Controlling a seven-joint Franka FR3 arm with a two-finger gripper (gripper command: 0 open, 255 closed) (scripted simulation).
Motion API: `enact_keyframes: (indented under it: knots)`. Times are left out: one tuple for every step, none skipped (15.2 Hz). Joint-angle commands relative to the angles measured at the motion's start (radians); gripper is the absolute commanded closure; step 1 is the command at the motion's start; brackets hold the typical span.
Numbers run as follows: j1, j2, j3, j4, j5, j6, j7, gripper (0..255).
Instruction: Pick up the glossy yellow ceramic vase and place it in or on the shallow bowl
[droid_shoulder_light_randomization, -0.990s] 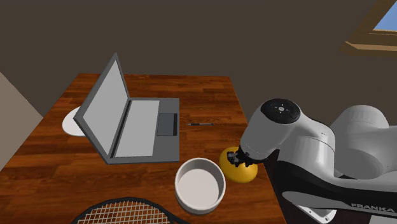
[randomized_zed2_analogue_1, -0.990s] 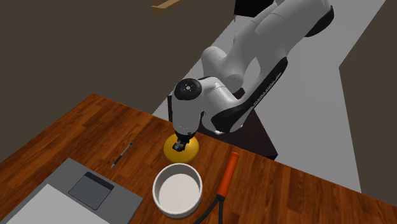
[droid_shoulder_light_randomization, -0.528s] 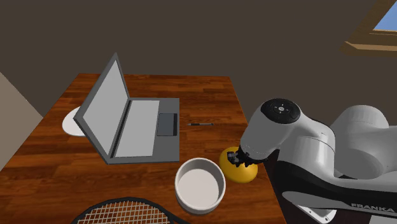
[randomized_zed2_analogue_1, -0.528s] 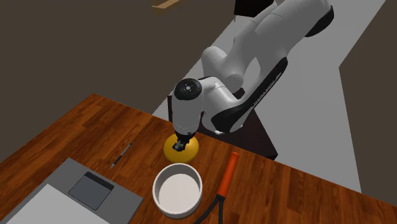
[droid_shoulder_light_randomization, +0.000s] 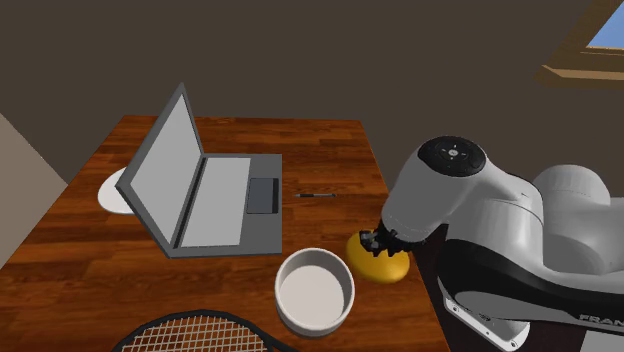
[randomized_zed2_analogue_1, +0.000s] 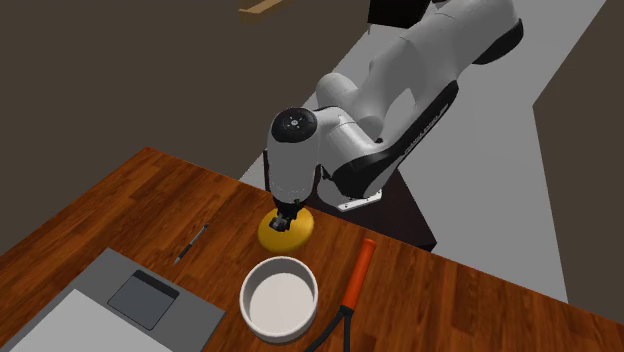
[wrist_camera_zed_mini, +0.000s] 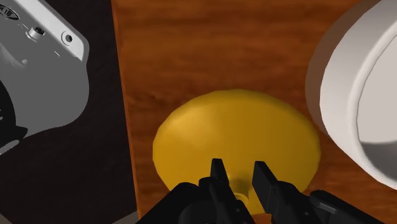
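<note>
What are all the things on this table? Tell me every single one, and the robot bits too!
table: one, brown wood, under everything
laptop: one, grey, open, at the shoulder view's left
round flat thing: one, white, behind the laptop's screen
pen: one, dark, beside the laptop
bowl: one, white, near the table's front edge
racket: one, black head with an orange handle, next to the bowl
vase: one, yellow, beside the bowl at the table's edge
stand: one, dark box, against the table
arm: one, white with dark joints, bent down over the vase
gripper: one, black, fingers closed on the vase's narrow neck
</note>
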Motion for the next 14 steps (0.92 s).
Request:
enact_keyframes:
  knots:
    - [0.008, -0.036, -0.033, 0.009, -0.024, -0.046, -0.001, 255]
    - [0.008, -0.049, -0.047, 0.016, -0.036, -0.066, -0.001, 255]
    - [0.009, -0.062, -0.06, 0.022, -0.047, -0.084, -0.002, 255]
    - [0.009, -0.074, -0.073, 0.029, -0.058, -0.103, -0.002, 255]
    - [0.008, -0.085, -0.086, 0.036, -0.069, -0.121, -0.003, 255]
    - [0.007, -0.095, -0.098, 0.044, -0.079, -0.138, -0.004, 255]
    - [0.006, -0.105, -0.111, 0.052, -0.09, -0.155, -0.005, 255]
    - [0.005, -0.114, -0.123, 0.06, -0.101, -0.172, -0.006, 255]
    - [0.003, -0.123, -0.134, 0.068, -0.111, -0.188, -0.007, 255]
    - [0.001, -0.131, -0.146, 0.077, -0.121, -0.204, -0.008, 255]
    - [-0.001, -0.138, -0.157, 0.086, -0.131, -0.22, -0.009, 255]
    - [-0.003, -0.145, -0.168, 0.095, -0.141, -0.235, -0.01, 255]
    - [-0.006, -0.151, -0.179, 0.104, -0.151, -0.25, -0.011, 255]
    - [-0.008, -0.157, -0.189, 0.114, -0.16, -0.265, -0.012, 255]
